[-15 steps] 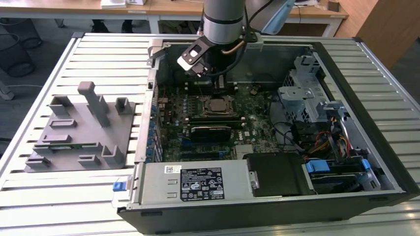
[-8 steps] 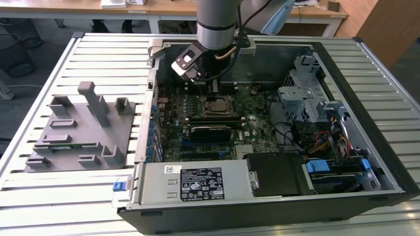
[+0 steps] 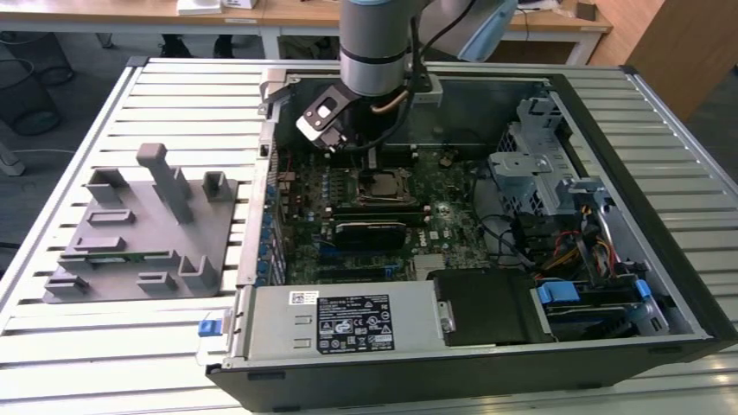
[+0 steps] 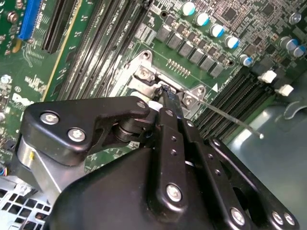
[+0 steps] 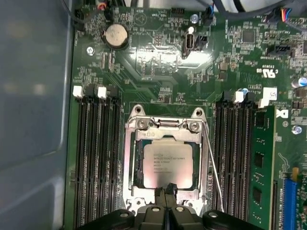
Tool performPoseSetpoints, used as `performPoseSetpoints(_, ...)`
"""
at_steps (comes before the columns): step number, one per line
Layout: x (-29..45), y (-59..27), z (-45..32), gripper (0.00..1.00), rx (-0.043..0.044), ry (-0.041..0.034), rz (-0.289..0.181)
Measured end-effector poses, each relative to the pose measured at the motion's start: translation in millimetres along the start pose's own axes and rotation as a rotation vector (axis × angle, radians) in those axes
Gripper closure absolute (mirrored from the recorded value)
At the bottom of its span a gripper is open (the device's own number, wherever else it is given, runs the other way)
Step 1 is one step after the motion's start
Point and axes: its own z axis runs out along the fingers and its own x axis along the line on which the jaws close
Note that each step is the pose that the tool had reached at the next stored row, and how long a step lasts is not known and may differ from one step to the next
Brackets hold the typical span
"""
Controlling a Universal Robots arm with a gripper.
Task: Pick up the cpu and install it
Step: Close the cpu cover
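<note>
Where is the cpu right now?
In the first wrist view the cpu lies inside the metal socket frame on the motherboard, between two banks of memory slots, with the pincer right beside one edge.

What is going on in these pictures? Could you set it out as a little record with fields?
Setting: open computer case lying on a slatted table
Cpu: cpu lies flat in the motherboard socket
Gripper: gripper shut, tips at the socket's edge beside the cpu
Held: nothing that can be seen
Nearby: grey tray with upright posts, on the exterior view's left
</note>
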Motion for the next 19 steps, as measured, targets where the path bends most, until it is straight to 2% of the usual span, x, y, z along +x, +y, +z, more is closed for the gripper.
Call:
performPoseSetpoints(14,0.0,-5.8,9.9,0.89,0.0010,-0.0013,0.000)
performPoseSetpoints(19,0.3,-5.7,8.4,0.89,-0.0003,0.0004,0.000)
